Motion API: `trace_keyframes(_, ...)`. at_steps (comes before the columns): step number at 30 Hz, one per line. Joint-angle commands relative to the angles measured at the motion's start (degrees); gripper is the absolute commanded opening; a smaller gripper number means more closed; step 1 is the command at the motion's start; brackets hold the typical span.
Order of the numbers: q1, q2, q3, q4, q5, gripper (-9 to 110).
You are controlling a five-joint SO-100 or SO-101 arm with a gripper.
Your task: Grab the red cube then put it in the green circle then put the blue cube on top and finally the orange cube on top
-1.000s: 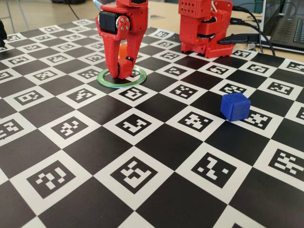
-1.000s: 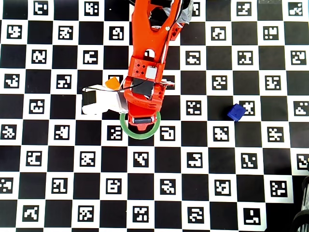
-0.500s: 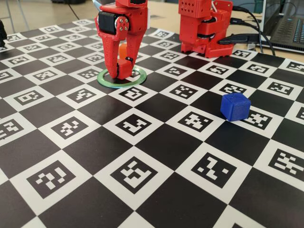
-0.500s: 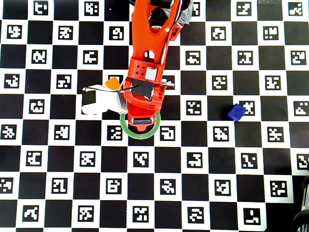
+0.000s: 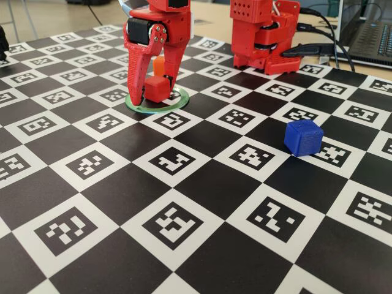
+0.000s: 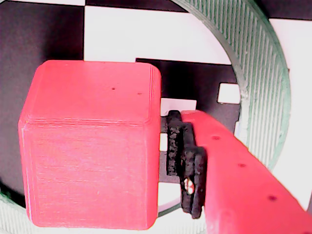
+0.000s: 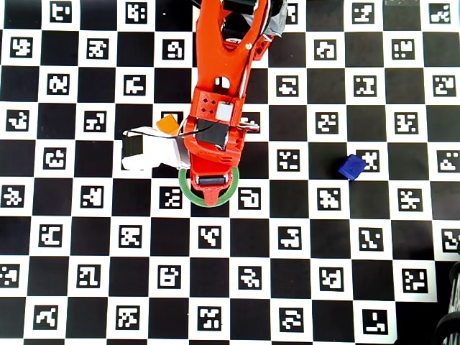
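The red cube (image 5: 156, 89) rests inside the green circle (image 5: 177, 103) on the checkered board. In the wrist view the red cube (image 6: 92, 146) fills the left side, with the green circle (image 6: 263, 73) curving around it. My red gripper (image 5: 153, 92) straddles the cube with its jaws slightly apart. A thin gap shows between the cube and the black pad (image 6: 183, 156); the other finger is hidden. The overhead view shows the gripper (image 7: 210, 190) over the green circle (image 7: 185, 188), hiding the cube. The orange cube (image 5: 158, 64) (image 7: 168, 123) sits just behind the arm. The blue cube (image 5: 303, 138) (image 7: 350, 166) lies far right.
My red arm base (image 5: 263, 33) stands at the back right with cables and a laptop (image 5: 367, 37) behind it. A white camera block (image 7: 147, 151) sticks out left of my wrist. The board is covered in marker squares.
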Motion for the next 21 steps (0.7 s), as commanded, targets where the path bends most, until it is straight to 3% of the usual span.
trace_keyframes(1, 0.2, 1.4, -3.2, 1.3, 0.6, 34)
trace_keyframes(21, 3.3, 5.3, -33.9, 35.6, 4.0, 34)
